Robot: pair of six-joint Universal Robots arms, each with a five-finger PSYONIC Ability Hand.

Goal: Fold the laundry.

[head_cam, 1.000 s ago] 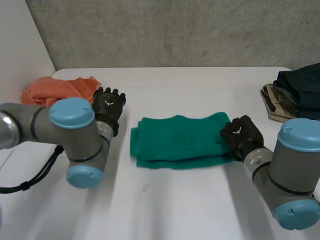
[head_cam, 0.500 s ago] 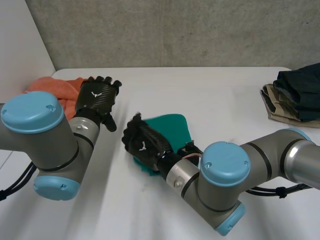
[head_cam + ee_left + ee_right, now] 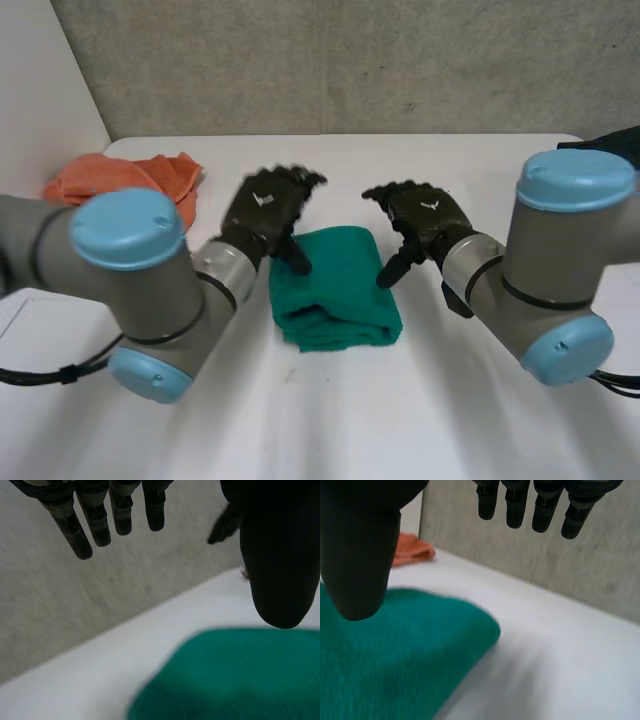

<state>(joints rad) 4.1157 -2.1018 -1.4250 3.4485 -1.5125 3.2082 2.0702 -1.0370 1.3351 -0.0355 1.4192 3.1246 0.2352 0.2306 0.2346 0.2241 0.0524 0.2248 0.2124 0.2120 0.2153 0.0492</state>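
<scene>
A green cloth (image 3: 335, 285) lies folded into a compact block at the middle of the white table (image 3: 400, 420). My left hand (image 3: 265, 205) hovers open over the cloth's far left corner, its thumb pointing down toward the cloth. At the cloth's right edge my right hand (image 3: 430, 215) is open too, fingers spread and holding nothing. In the left wrist view the left hand (image 3: 280, 555) has straight fingers, with the green cloth (image 3: 235, 675) below the thumb. The right wrist view shows the right hand (image 3: 360, 545) with straight fingers above the green cloth (image 3: 385, 655).
A crumpled orange cloth (image 3: 120, 178) lies at the far left of the table, and it appears beyond the green cloth as an orange cloth (image 3: 412, 550) in the right wrist view. Dark folded clothes (image 3: 622, 140) sit at the far right edge. A grey wall runs behind the table.
My right hand carried the green cloth's right end over to the left, folding it in half, then let go and swung back right. The left hand moved in toward the cloth.
</scene>
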